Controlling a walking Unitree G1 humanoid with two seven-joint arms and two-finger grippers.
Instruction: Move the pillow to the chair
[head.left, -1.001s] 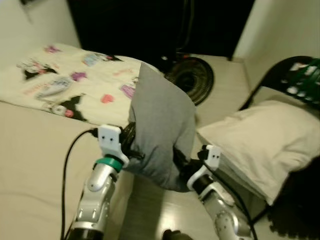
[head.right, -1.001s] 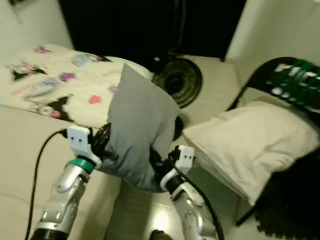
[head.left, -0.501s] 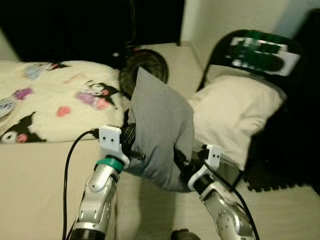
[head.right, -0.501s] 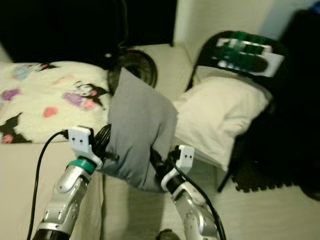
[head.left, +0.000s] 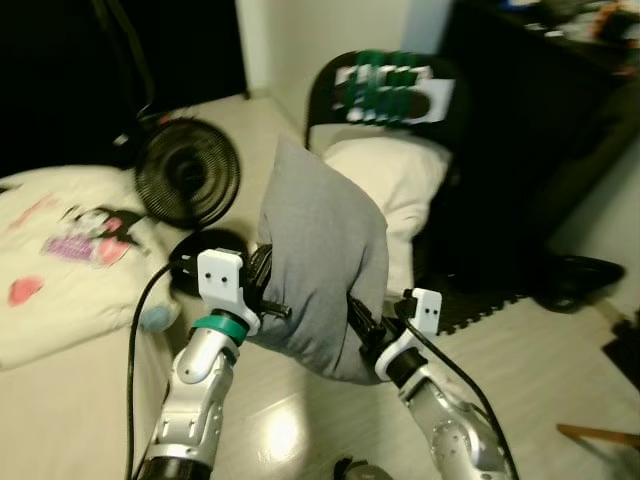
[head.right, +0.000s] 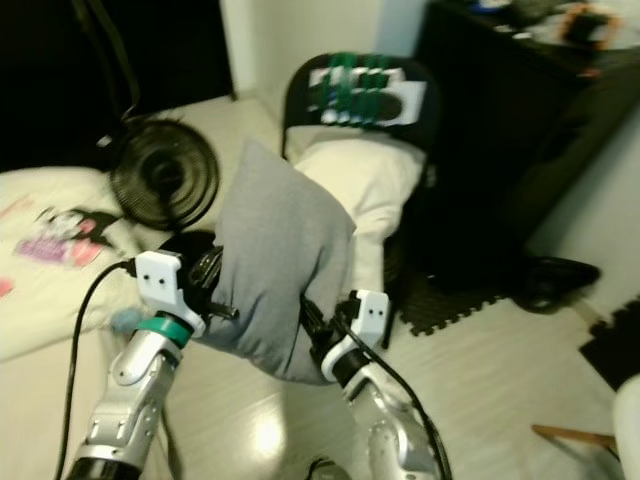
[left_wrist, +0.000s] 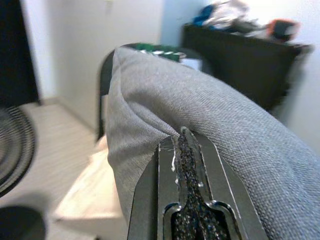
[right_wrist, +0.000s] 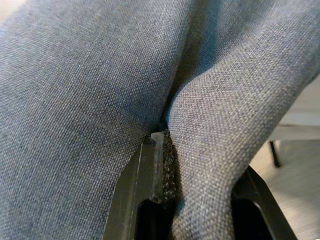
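I hold a grey pillow upright between both arms, above the floor. My left gripper is shut on its left edge, and the fabric is at the tips of both black fingers in the left wrist view. On its lower right side my right gripper is shut, with grey cloth pinched between the pads. The black chair stands straight ahead behind the pillow, with a green and white cloth over its backrest. A cream pillow lies on its seat.
A black floor fan stands at the left, beside a bed with a patterned blanket. Dark furniture rises at the right with dark floor mats at its foot. Pale bare floor spreads to the right.
The camera has swung right: the chair has shifted from the right towards the centre, the bed has slid off to the left. Both grippers keep the same hold on the grey pillow.
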